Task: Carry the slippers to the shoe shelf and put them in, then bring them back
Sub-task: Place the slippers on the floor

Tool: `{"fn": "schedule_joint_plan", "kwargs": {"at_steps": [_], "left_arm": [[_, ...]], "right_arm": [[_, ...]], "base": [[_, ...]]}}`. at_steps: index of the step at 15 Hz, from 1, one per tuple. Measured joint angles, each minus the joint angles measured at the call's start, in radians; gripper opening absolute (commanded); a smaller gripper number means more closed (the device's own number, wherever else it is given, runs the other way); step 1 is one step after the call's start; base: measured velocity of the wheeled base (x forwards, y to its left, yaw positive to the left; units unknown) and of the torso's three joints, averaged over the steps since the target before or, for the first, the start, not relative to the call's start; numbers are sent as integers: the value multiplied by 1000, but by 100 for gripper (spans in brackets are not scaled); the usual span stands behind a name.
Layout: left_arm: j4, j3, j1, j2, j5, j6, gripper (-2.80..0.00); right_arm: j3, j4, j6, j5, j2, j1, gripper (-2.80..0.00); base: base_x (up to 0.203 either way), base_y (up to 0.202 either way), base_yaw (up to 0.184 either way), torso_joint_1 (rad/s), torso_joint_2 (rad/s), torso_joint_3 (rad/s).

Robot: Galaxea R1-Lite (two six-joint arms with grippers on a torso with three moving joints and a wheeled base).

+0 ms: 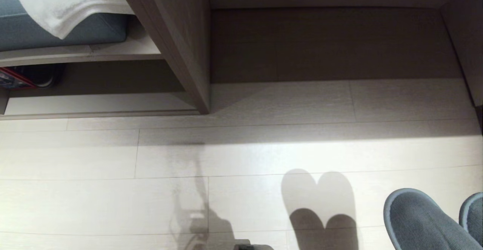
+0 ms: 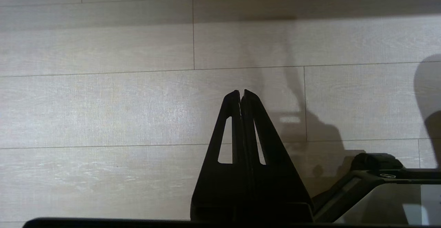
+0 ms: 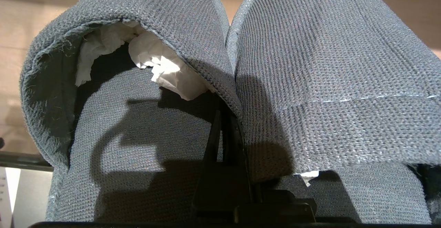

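Observation:
The two dark grey fabric slippers hang side by side, toes pointing away, with white paper stuffed in both. My right gripper is shut on the slippers' adjoining inner edges. In the head view their rounded toes poke in at the lower right, above the floor, and cast a heart-shaped shadow. The shoe shelf, a low cubby with a pale base board, lies at the far left beside an upright taupe divider panel. My left gripper is shut and holds nothing, hanging over bare floor.
A dark object with a red patch sits deep in the cubby's left end. Above it, a shelf carries a blue-grey cushion and a white towel. A taller, floorless recess opens right of the divider. Pale plank floor spreads in front.

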Motion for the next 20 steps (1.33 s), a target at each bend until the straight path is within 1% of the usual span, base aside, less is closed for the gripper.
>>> {"fn": "schedule_joint_plan", "kwargs": {"at_steps": [20], "left_arm": [[0,0,0,0,0,0,-280]], "right_arm": [[0,0,0,0,0,0,-280]], "base": [[0,0,0,3,1,-198]]}}
